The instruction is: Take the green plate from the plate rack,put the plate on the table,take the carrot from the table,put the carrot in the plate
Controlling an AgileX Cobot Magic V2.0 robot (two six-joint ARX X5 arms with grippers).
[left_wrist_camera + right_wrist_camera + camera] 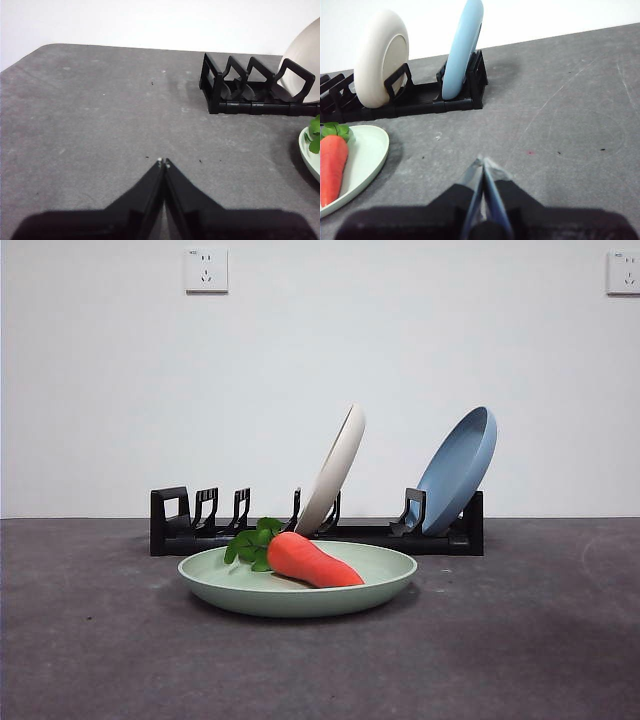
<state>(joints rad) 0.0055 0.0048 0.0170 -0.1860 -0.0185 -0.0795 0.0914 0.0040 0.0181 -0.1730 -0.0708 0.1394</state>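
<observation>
Grey table [90,660] carries the green plate [390,575] before the plate rack [170,525]; the carrot [312,562] lies inside it. My left gripper [163,162] and right gripper [483,161], jaws together, flank the plate, well apart.

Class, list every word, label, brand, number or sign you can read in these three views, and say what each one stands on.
None can be read.
Two wall sockets carry small marks at their top edge, too small to read.
The green plate, carrot, plate rack and other plates show no print.
</observation>
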